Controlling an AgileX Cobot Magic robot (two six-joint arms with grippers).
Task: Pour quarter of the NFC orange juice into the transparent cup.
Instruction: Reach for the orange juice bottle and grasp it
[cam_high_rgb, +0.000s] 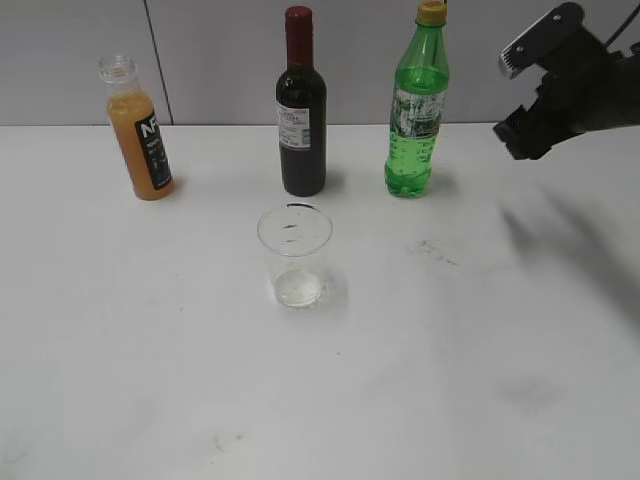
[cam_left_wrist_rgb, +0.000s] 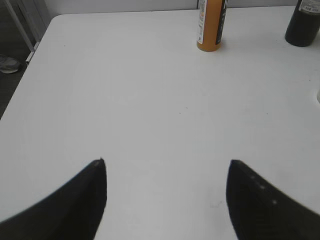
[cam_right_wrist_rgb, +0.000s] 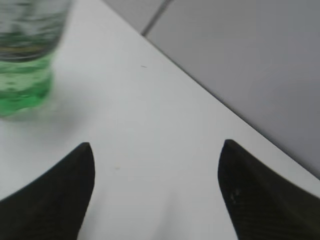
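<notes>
Three bottles: lined along the back of the counter (cam_high_rgb: 120, 350), leaving the front free.
Wine bottle (cam_high_rgb: 301, 110): centre.
Green soda bottle (cam_high_rgb: 417, 105): right, near the raised right gripper (cam_right_wrist_rgb: 156, 195), jaws apart.
NFC orange juice (cam_high_rgb: 138, 130): back left, uncapped, ready for pouring.
Transparent cup (cam_high_rgb: 294, 255): out front.
Left gripper (cam_left_wrist_rgb: 166, 197): jaws apart, facing the juice.

Exterior slants down at table (cam_high_rgb: 420, 350), left wrist low facing orange juice (cam_left_wrist_rgb: 210, 25), right wrist close by green bottle (cam_right_wrist_rgb: 25, 70)
</notes>
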